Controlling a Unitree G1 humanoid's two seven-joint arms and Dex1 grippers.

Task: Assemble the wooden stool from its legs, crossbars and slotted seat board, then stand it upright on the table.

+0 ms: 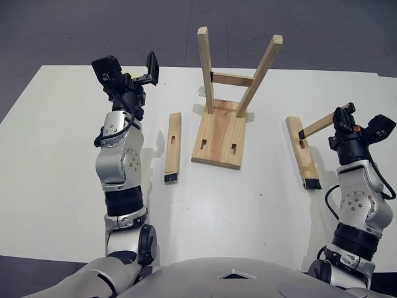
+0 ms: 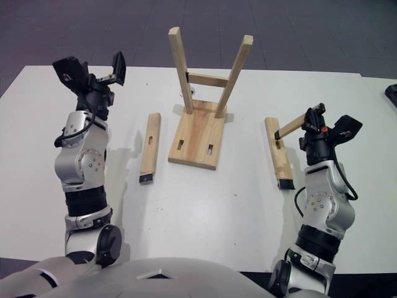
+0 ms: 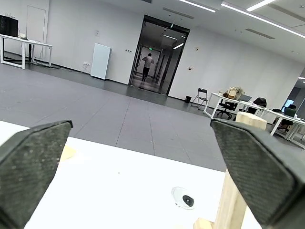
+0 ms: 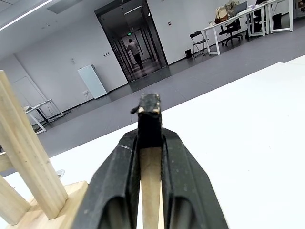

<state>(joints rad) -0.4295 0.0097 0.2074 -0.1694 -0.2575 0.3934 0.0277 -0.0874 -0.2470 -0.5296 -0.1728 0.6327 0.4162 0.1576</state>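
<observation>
Right wrist view: right gripper (image 4: 150,143) was clamped on a short crossbar (image 4: 150,174). Seen from the head, the bar slanted down toward the robot's left. Its black tip was over the slotted leg (image 1: 302,151), contact unclear. That leg lay on the table (image 1: 248,205), long axis near-to-far, right of the seat board (image 1: 218,139). Left gripper (image 1: 131,69) was spread wide, well apart.
</observation>
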